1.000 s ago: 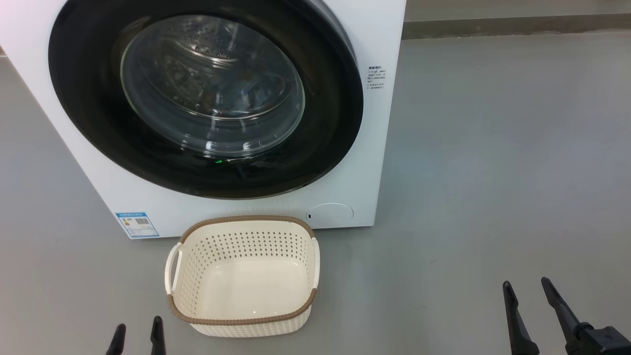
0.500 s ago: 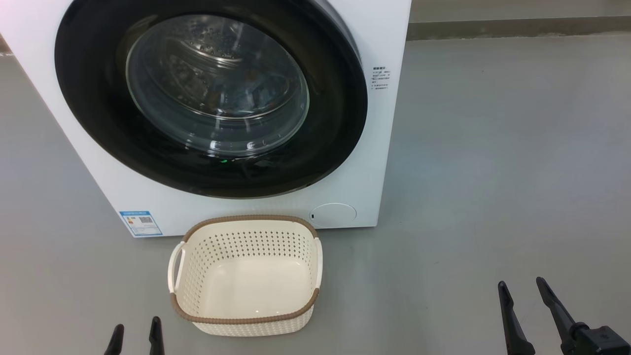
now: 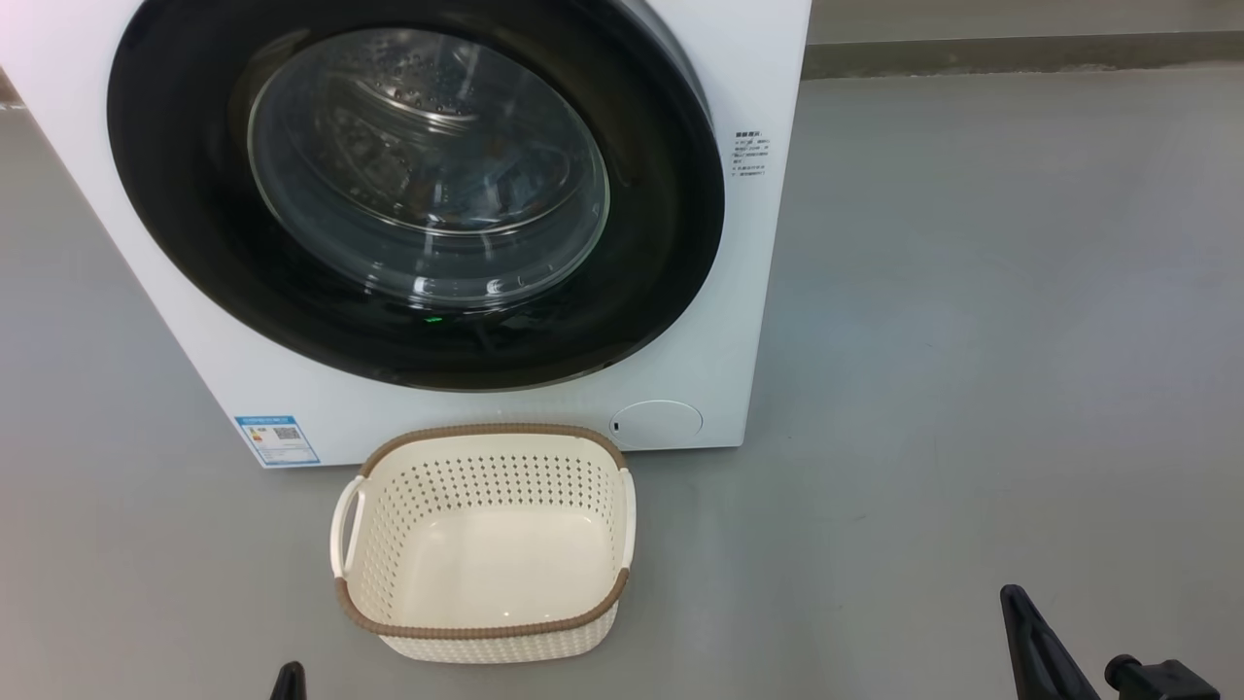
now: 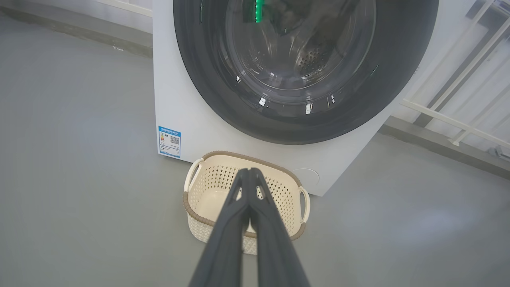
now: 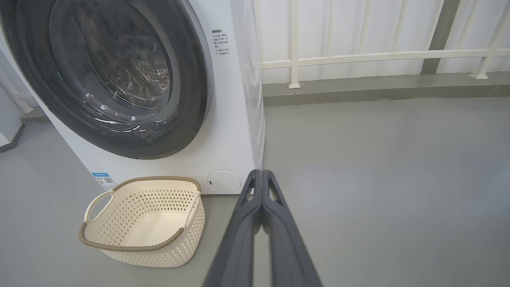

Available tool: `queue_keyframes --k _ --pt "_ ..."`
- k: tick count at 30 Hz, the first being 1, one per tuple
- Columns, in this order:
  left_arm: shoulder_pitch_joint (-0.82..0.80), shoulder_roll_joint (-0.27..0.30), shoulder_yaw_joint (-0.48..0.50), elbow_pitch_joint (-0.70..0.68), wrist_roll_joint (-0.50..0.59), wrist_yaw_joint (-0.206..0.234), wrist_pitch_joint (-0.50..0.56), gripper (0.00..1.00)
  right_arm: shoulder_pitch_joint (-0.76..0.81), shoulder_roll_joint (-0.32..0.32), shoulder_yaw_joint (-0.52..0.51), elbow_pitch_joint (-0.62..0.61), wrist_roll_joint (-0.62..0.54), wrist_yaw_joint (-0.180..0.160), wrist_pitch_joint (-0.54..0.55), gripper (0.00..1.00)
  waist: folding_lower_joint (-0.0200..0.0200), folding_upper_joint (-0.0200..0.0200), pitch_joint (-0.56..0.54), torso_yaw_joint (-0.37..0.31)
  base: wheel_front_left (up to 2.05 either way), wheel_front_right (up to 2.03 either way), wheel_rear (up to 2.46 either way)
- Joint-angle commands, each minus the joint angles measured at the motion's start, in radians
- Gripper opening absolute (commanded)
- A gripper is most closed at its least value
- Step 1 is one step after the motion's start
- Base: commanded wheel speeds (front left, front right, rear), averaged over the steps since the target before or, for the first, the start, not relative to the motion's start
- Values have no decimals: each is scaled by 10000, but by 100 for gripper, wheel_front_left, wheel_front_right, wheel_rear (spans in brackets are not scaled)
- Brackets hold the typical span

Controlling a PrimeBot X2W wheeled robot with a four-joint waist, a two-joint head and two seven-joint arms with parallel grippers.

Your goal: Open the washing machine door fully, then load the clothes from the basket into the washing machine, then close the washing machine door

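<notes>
washing machine door (image 3: 418, 194): closed
basket (image 3: 486, 431): empty, on floor (image 3: 972, 340) before door
left end effector (image 4: 250, 171): fingers together, holding nothing
right end effector (image 5: 262, 172): fingers together, holding nothing

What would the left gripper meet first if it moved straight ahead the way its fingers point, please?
Probably the basket: in its wrist view the shut left gripper points at the basket's far inner wall. Depth is unclear; if it passes above, the washing machine comes next.
</notes>
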Motion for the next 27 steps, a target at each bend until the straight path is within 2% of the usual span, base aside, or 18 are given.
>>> queue_keyframes --k 1,3,8,27 --pt "-103 134 43 -177 -233 4 33 0 -98 -19 -5 -198 311 0 48 0 14 0 -5 -9 0 0 0" --pt "-142 148 48 -167 -444 3 83 0 -130 -23 -5 -183 553 0 108 0 23 0 -14 -20 0 0 0" --pt "-263 178 58 -116 -964 2 205 0 -235 -31 -4 -118 1152 0 253 0 1 0 15 -47 0 0 0" --pt "-728 274 120 62 -2934 -7 691 0 -635 -61 -10 106 3449 1 818 0 0 0 55 -148 0 0 0"
